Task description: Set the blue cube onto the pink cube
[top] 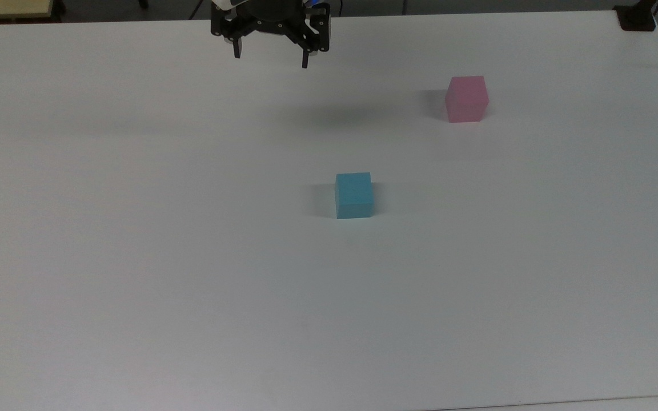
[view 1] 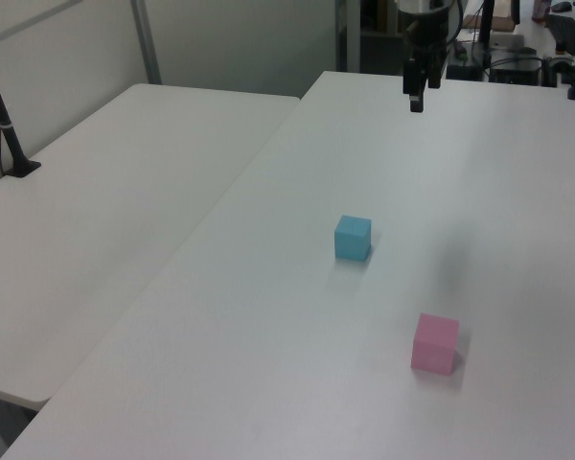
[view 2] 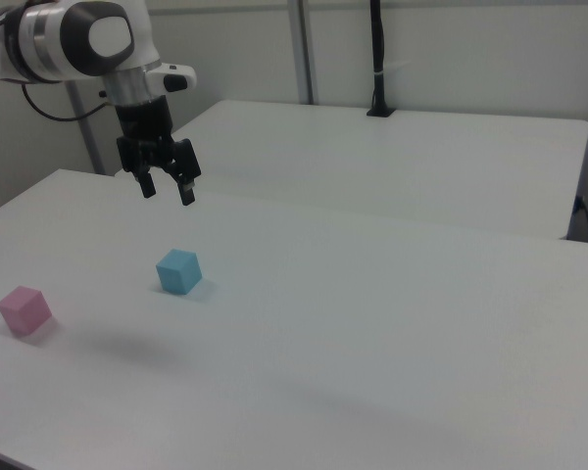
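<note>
Hand (top: 271,57) hanging high above the table (top: 135,257), fingers spread wide and holding nothing, pointing down — likely posed ready for a top-down pick. Blue cube (top: 354,195) sitting flat on the table near the middle, well apart from the hand and untouched. Pink cube (top: 466,99) resting alone toward the top view's right, well apart from the blue one, its top face bare and free to take a stack. Judging the task as not yet begun: approach and grasp of the blue cube both pending

even overhead light, soft shadows, perhaps slight haze
</note>
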Robot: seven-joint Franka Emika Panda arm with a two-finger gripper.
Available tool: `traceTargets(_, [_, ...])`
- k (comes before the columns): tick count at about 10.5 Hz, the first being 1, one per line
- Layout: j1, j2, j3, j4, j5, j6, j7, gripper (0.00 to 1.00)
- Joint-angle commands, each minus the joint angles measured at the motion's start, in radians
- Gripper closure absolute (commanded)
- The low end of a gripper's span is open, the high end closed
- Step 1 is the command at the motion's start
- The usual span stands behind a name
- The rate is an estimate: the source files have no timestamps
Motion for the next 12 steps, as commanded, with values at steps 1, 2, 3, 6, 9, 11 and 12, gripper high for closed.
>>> traceTargets(1, [0.015,-0.007,-0.043,-0.005,0.022,0.072,-0.013,0.00])
traceTargets(2, [0.018,-0.004,-0.043,-0.007,0.022,0.075,-0.016,0.00])
traceTargets(3, [0.018,-0.004,-0.043,-0.007,0.025,0.075,-0.016,0.00])
traceTargets(6, [0.018,-0.003,-0.043,-0.005,0.023,0.075,-0.044,0.00])
traceTargets(9, [0.020,0.022,-0.043,-0.005,0.026,0.116,-0.042,0.00])
traceTargets(11, [0.047,0.049,-0.043,-0.005,0.026,0.147,-0.036,0.00])
traceTargets(12, [0.052,0.068,-0.043,-0.005,0.028,0.158,-0.036,0.00])
